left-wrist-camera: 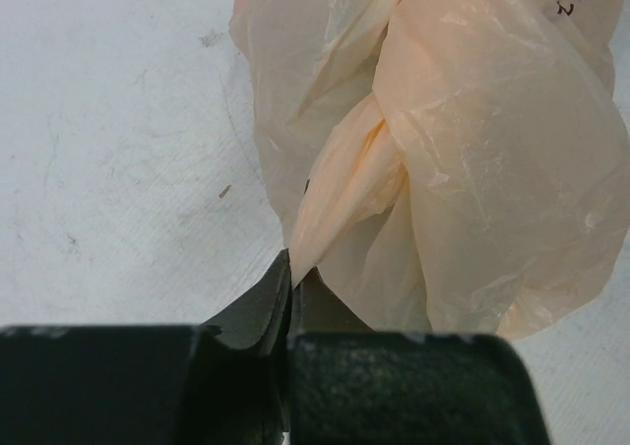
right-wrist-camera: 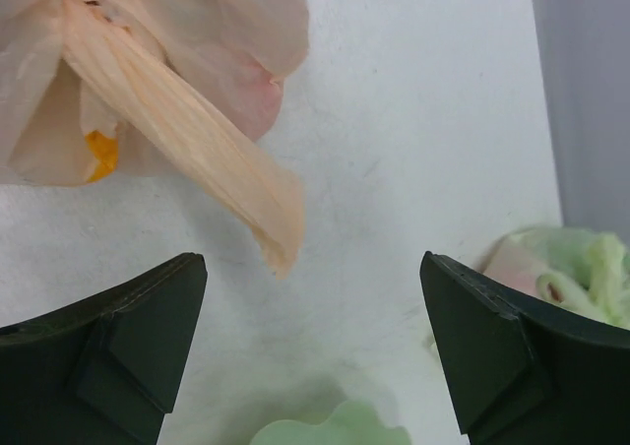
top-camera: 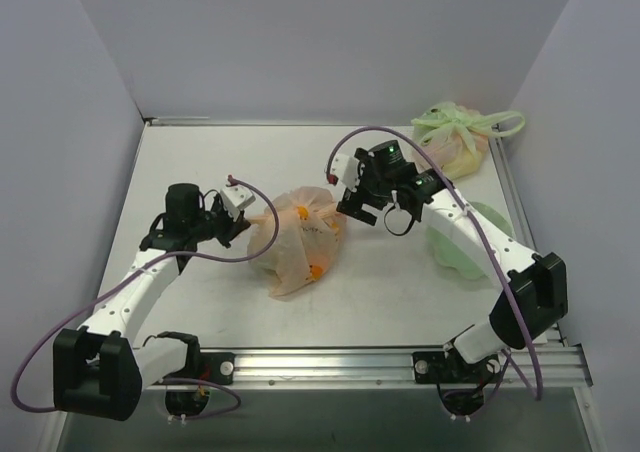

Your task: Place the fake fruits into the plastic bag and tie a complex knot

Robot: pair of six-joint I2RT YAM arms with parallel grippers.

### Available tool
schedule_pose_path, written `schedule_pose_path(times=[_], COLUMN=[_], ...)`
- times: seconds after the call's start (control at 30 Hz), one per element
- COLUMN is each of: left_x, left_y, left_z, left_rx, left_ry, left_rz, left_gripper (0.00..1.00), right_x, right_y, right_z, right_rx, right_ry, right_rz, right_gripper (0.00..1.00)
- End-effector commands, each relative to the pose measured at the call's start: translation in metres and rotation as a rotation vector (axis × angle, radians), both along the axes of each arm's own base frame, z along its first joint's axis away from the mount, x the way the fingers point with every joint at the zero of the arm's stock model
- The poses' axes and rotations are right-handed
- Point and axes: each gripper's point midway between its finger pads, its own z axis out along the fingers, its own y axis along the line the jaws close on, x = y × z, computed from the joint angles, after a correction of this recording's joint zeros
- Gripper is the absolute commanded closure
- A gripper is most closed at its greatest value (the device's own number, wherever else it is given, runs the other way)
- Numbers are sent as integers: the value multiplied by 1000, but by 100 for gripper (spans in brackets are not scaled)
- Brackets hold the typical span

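The peach plastic bag (top-camera: 298, 240) lies mid-table, and orange fake fruits (top-camera: 318, 269) show through its film. Its top is gathered into twisted strands; I cannot tell whether they form a knot. My left gripper (top-camera: 244, 225) is at the bag's left side, shut on one twisted strand (left-wrist-camera: 340, 184); in the left wrist view (left-wrist-camera: 291, 268) its jaws pinch the film's tip. My right gripper (top-camera: 353, 210) is open at the bag's right end. In the right wrist view (right-wrist-camera: 313, 312) the other strand's end (right-wrist-camera: 266, 214) hangs free just ahead of the fingers, and an orange fruit (right-wrist-camera: 101, 155) shows.
A tied pale green bag (top-camera: 455, 137) sits at the back right, also in the right wrist view (right-wrist-camera: 571, 273). A light green film sheet (top-camera: 462, 244) lies under the right arm, its edge just below the right jaws (right-wrist-camera: 340, 430). Walls enclose three sides.
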Motion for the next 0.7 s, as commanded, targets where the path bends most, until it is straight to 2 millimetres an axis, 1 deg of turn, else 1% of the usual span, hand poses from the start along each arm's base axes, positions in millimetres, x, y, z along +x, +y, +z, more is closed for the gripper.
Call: schedule_pose_path(times=[0.0, 0.07, 0.1, 0.17, 0.2, 0.27, 0.3, 0.37, 0.4, 0.43, 0.47, 0.5, 0.53, 0.57, 0.6, 0.63, 0.67], left_x=[7, 10, 10, 12, 12, 13, 13, 12, 11, 10, 10, 10, 10, 11, 13, 18, 19], left_y=[-11, -13, -15, -17, -18, -19, -19, -19, -18, -19, -19, -19, -18, -16, -14, -8, -4], left_z=[27, 32, 33, 36, 37, 38, 38, 38, 35, 35, 35, 33, 32, 31, 29, 27, 26], left_rx=[-28, -37, -38, -39, -41, -42, -45, -46, -51, -52, -57, -65, -72, -78, -117, -121, -139], left_ry=[-65, -73, -78, -82, -85, -85, -82, -82, -67, -64, -64, -51, -45, -36, 1, 16, 34], left_rz=[-49, -56, -61, -67, -70, -73, -71, -66, -60, -58, -55, -39, -23, 2, 64, 131, 180], left_gripper=[99, 99, 99, 99, 99, 99, 99, 100, 100, 100, 100, 100, 100, 100, 100, 100, 100], right_x=[-2, -11, -14, -16, -14, -5, 5, 12, 18, 21, 22, 25, 27, 28, 34, 37, 36], right_y=[15, 27, 29, 37, 41, 48, 55, 58, 58, 59, 60, 57, 58, 58, 57, 50, 48], right_z=[10, -2, -13, -22, -24, -28, -27, -24, -22, -26, -24, -26, -26, -25, -24, -21, -21], right_rx=[-154, -199, -242, -273, -276, -274, -264, -238, -222, -204, -182, -163, -134, -56, -15, 40, 135], right_ry=[-143, -134, -124, -124, -130, -140, -171, -187, -199, -177, -168, -155, -144, -102, -85, -53, 10], right_rz=[257, 354, 412, 467, 483, 466, 444, 398, 366, 327, 308, 282, 250, 138, 66, -24, -148], right_gripper=[4, 4, 4, 5, 7, 16, 23, 30, 35, 47, 53, 74, 87, 100, 100, 100, 100])
